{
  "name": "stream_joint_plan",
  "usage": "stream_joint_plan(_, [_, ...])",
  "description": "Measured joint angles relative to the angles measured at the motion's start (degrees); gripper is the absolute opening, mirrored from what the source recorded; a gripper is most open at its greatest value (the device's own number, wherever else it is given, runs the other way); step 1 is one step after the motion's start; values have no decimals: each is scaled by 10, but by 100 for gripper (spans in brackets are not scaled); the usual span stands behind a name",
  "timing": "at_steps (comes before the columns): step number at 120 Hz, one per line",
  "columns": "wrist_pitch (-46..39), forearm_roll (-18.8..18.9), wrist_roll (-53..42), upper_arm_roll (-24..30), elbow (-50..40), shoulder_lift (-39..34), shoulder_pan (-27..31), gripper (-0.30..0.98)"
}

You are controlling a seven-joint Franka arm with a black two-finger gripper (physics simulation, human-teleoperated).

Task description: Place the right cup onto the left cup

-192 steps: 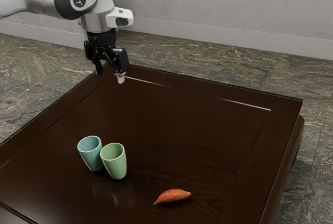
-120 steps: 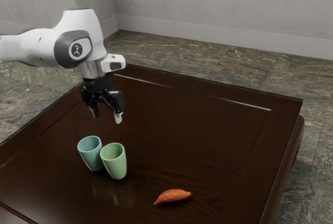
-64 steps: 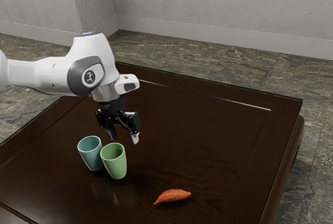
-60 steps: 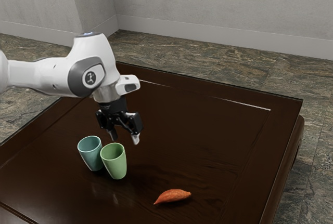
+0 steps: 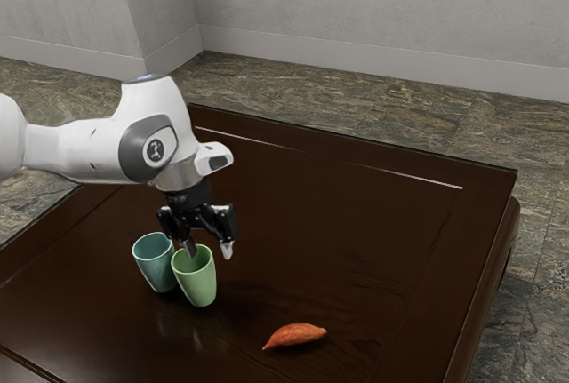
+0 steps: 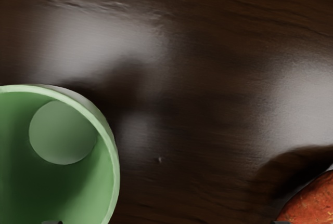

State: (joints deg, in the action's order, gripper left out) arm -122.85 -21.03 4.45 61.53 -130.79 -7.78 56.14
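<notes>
The black gripper [image 5: 209, 251] stands open at the rim of the green cup [image 5: 197, 282], the right one in the exterior view. One fingertip is over or inside the cup's mouth, too close to tell which; the other is outside, toward the exterior view's right. Close beside the green cup is the teal cup [image 5: 155, 265]. Both cups are mouth up. In the wrist view, small dark tips of the gripper [image 6: 166, 222] show at the lower edge, one over the mouth of the green cup [image 6: 112, 154].
An orange sweet potato [image 5: 297, 336] lies on the dark table [image 5: 356, 232], toward the exterior view's right from the cups. Part of this sweet potato [image 6: 312, 203] is also in the wrist view. The table's far edge runs behind the arm.
My hand has come down from high above the table's far corner to the green cup's rim, shifting slightly toward the exterior view's left lately. Cups and sweet potato have not moved.
</notes>
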Motion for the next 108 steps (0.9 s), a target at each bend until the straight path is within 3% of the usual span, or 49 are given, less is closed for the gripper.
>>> stream_joint_plan(12, [-2,-18,4,87,0,-23,99,49])
stream_joint_plan(50, [-6,-89,10,288,7,-78,302,44])
stream_joint_plan(74, [-7,-131,8,346,11,-101,365,35])
stream_joint_plan(108, [-7,-148,4,355,11,-105,381,4])
